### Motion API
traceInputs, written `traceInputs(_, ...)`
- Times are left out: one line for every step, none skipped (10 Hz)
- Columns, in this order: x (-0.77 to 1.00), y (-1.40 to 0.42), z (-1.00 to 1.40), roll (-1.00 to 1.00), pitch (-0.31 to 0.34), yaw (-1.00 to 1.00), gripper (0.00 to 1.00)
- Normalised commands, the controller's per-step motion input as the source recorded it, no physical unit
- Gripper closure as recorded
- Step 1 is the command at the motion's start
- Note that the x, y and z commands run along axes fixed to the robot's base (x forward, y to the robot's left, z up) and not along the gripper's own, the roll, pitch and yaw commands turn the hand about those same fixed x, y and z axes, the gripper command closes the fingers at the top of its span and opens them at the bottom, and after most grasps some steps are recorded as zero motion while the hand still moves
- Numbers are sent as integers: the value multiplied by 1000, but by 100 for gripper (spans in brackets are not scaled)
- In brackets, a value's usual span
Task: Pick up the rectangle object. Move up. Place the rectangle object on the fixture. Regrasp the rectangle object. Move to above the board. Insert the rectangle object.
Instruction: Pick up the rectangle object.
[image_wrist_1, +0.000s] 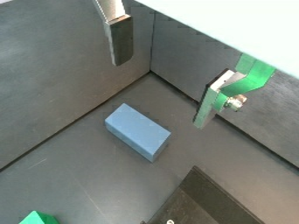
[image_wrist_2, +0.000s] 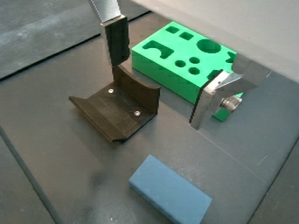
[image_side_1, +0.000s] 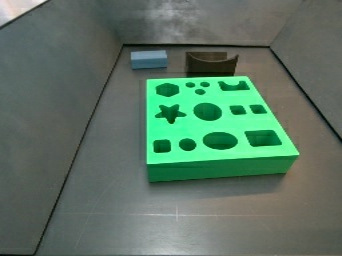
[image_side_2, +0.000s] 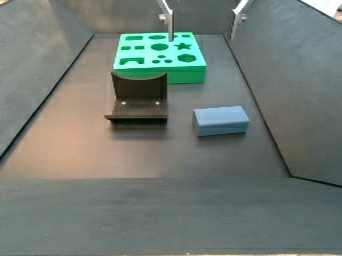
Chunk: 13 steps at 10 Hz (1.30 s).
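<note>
Two pincer (image_wrist_2: 162, 80) fingers apart, empty.

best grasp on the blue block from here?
Come straight down on the rectangle object, fingers across its two long side faces, near the middle. It lies flat on the floor, apart from the fixture, sides clear. The gripper hangs open above.

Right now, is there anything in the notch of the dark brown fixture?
No. The dark brown fixture holds nothing; the blue-grey rectangular block lies beside it on the floor. The open gripper hangs above.
</note>
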Motion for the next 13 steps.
traceInputs(0, 0, 0, -17, -54, -366, 0)
traceInputs(0, 0, -191, -16, -34, -1000, 0)
traceInputs(0, 0, -206, 0, -20, -1000, 0)
traceInputs(0, 0, -203, -1, -21, -1000, 0)
traceInputs(0, 0, -229, 0, -7, -1000, 0)
traceInputs(0, 0, -251, 0, 0, -1000, 0)
traceInputs(0, 0, -269, 0, 0, -1000, 0)
traceInputs(0, 0, -300, 0, 0, -1000, 0)
traceInputs(0, 0, -331, 6, 0, -1000, 0)
traceInputs(0, 0, -343, 9, 0, -1000, 0)
traceInputs(-6, 0, -366, 17, 0, -1000, 0)
traceInputs(-43, 0, -457, 39, 21, -1000, 0)
traceInputs(-46, 0, -469, 41, 26, -1000, 0)
